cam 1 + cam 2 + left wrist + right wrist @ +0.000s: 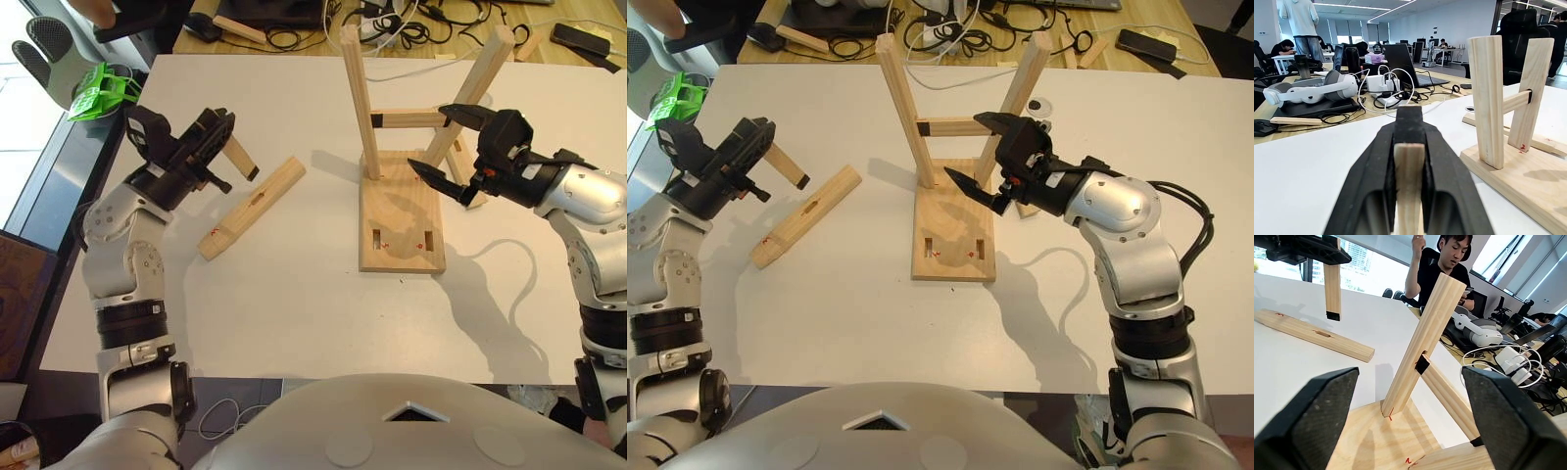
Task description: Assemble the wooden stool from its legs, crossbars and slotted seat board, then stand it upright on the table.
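The slotted seat board (402, 250) lies flat mid-table. Two legs (360, 98) (478, 83) stand in it, joined by a crossbar (407, 118). My right gripper (428, 138) is open beside the right-hand leg, its fingers (1317, 421) spread wide, facing the crossbar joint. Left of the board, my left gripper (211, 147) is shut on a short black-tipped crossbar (240, 157), held above the table. A loose slotted leg (253, 208) lies flat just beneath and to the right of it. The right wrist view has the held crossbar (1332, 289) hanging over that leg (1317, 333).
Another wooden piece (475, 196) lies on the table under my right gripper, by the board's far right corner. A green object (98, 93) sits off the table's left edge. A wooden desk behind carries cables (392, 24) and loose sticks (240, 29).
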Tool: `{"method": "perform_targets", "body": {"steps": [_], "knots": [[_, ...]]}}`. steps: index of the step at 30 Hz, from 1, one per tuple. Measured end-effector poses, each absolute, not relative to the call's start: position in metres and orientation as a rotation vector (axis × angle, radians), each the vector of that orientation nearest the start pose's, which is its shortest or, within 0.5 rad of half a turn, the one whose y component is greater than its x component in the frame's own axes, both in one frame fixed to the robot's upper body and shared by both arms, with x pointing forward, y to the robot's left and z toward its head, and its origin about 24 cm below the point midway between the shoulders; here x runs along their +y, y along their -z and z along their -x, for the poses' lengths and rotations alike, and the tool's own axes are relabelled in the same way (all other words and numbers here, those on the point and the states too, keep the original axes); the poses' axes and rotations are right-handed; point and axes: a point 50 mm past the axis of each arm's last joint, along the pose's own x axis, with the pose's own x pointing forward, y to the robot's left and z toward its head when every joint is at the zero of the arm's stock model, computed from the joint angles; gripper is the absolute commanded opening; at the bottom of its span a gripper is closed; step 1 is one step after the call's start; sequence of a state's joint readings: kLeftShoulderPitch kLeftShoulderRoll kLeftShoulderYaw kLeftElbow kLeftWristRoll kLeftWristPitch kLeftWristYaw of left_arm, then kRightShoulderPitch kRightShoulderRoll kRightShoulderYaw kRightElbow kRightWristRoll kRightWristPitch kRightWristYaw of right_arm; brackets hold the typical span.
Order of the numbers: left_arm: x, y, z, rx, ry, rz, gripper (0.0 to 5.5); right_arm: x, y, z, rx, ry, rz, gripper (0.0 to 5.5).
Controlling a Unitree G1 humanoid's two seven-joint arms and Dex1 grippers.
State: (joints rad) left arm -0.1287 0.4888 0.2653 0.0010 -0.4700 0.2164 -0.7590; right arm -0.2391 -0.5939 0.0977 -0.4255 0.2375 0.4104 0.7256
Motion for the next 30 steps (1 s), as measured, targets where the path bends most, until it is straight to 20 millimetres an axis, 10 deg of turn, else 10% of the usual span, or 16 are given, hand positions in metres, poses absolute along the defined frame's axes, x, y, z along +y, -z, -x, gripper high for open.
{"method": "perform_targets", "body": {"steps": [30], "knots": [[0.249,-0.08,-0.262,-0.003,0.544,-0.113,0.41,-0.15,-0.155,-0.255,-0.038,-0.931,0.438,3.89]]}}
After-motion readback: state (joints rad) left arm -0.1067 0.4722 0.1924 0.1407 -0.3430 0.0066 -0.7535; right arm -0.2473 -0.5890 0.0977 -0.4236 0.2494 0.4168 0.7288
